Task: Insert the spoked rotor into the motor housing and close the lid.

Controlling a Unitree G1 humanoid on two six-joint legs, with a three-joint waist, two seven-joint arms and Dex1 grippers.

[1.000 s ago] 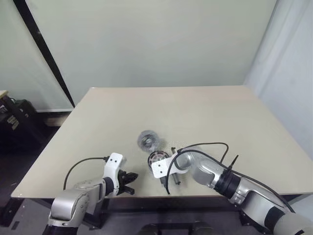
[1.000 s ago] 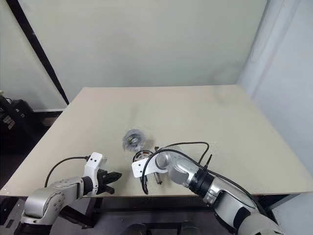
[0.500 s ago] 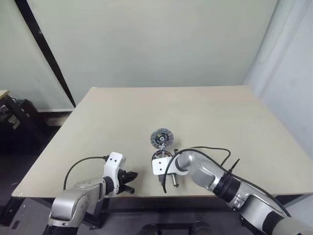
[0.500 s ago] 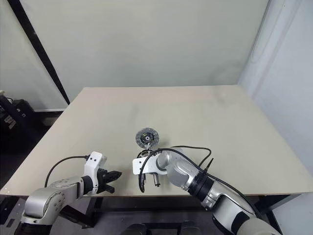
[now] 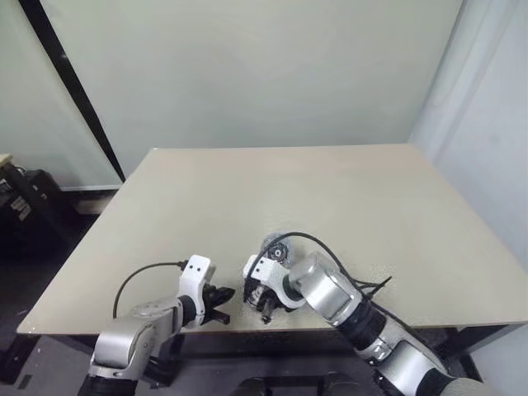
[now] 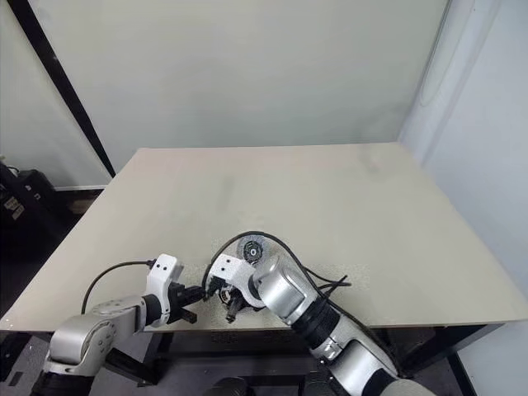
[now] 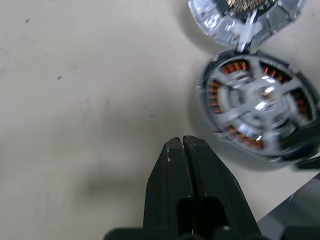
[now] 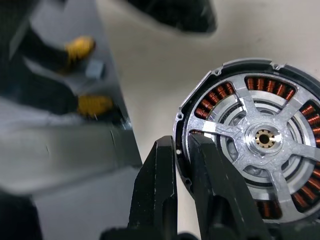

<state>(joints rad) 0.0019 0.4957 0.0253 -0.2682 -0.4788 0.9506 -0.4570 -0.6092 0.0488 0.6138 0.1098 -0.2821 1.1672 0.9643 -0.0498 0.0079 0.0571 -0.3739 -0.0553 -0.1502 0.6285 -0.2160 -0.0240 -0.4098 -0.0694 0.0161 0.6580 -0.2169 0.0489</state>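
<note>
The spoked rotor already sits inside the motor housing at the counter's near edge, whose rim the right claw pinches. The left claw hovers clenched, empty, alongside. The lid lies just behind; fetching and seating it looks next.

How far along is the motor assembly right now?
Done: the spoked rotor sits inside the motor housing, its spokes over the copper windings. In hand: the right hand pinches the housing's rim, while the left hand is shut on nothing beside it. Left: the lid lies on the table next to the housing, not yet closed over it.
</note>
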